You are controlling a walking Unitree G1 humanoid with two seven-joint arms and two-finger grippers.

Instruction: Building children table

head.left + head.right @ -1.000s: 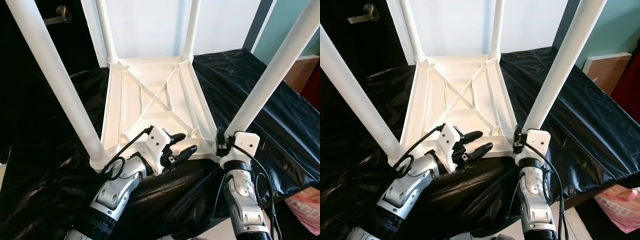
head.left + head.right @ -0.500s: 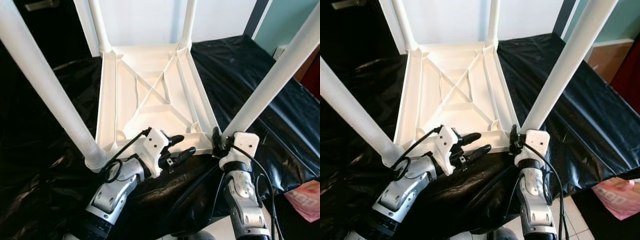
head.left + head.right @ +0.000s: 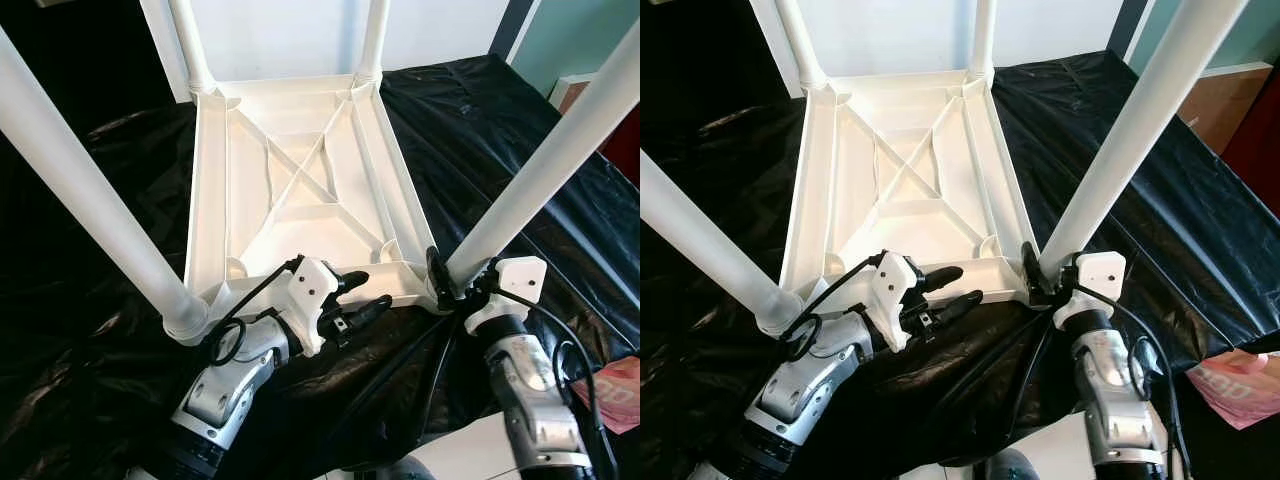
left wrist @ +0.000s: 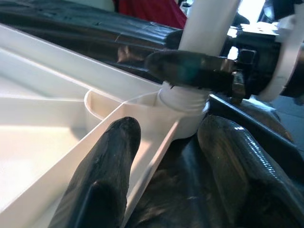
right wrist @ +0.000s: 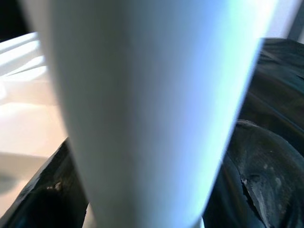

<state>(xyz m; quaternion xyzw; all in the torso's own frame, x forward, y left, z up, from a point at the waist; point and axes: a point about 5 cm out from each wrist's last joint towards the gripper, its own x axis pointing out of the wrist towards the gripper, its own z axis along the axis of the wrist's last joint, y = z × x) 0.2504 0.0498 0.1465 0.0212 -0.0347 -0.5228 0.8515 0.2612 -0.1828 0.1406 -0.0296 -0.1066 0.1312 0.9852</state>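
The white children table (image 3: 300,170) lies upside down on a black sheet (image 3: 480,130), four legs up. The right end effector (image 3: 450,285) pinches the near right leg (image 3: 540,170) at its base. The left end effector (image 3: 360,293), fingers spread, straddles the near rim. No readable writing.

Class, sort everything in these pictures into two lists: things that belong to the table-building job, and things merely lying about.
Job: upturned white table; near-right leg, gripped by right end effector; left end effector straddling the table's near rim.

Lying about: black sheet; pink bag; brown board.
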